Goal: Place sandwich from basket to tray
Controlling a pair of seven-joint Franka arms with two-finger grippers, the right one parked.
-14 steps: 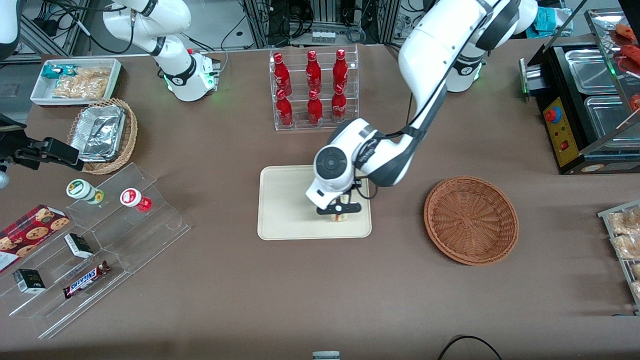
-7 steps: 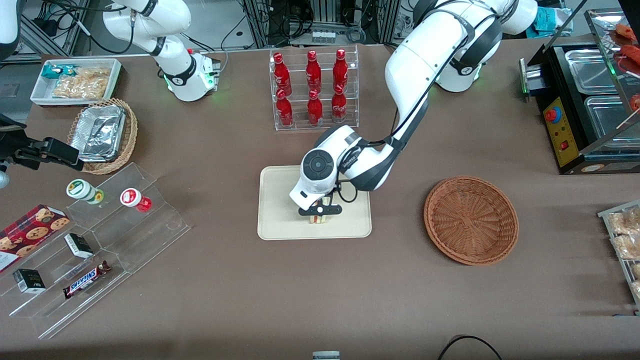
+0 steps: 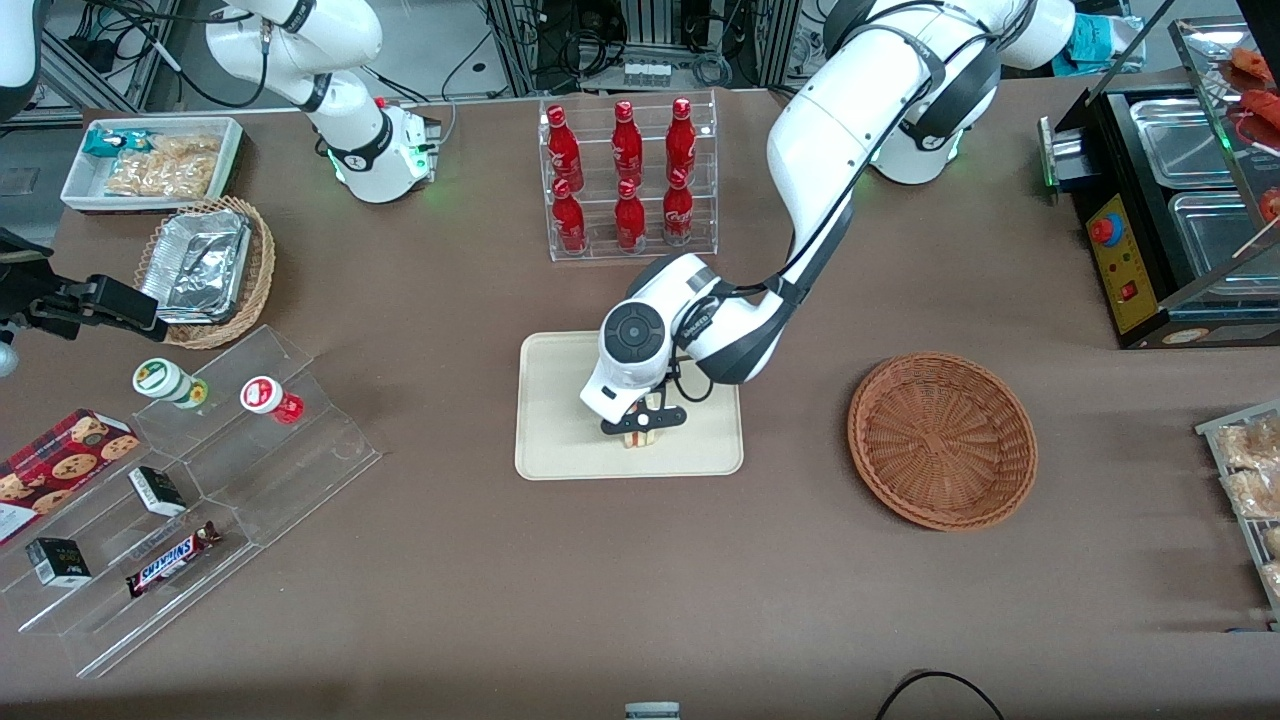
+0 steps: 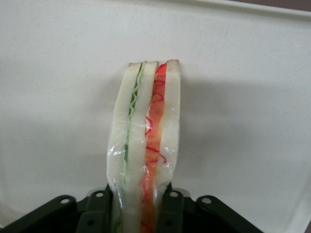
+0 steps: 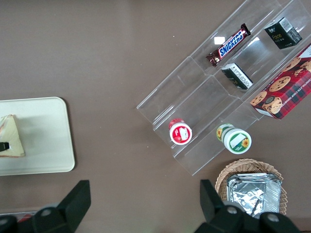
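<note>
My left gripper (image 3: 641, 424) is low over the cream-beige tray (image 3: 560, 440), shut on the sandwich (image 3: 637, 436). In the left wrist view the sandwich (image 4: 146, 141) stands on edge between the black fingers (image 4: 170, 213), its pale bread, green and red layers showing, its tip against the tray floor (image 4: 243, 121). The right wrist view shows the sandwich (image 5: 10, 138) on the tray (image 5: 48, 141). The reddish-brown wicker basket (image 3: 942, 438) sits empty on the table toward the working arm's end, apart from the tray.
A clear rack of red bottles (image 3: 627, 178) stands farther from the front camera than the tray. A clear stepped display (image 3: 190, 500) with snacks, a tan basket with foil container (image 3: 205, 268) and a white bin (image 3: 150, 162) lie toward the parked arm's end. A black food warmer (image 3: 1170, 190) stands at the working arm's end.
The left gripper moved with the sandwich across the tray toward the parked arm's end over the first half second, then stayed almost still. The basket has not moved.
</note>
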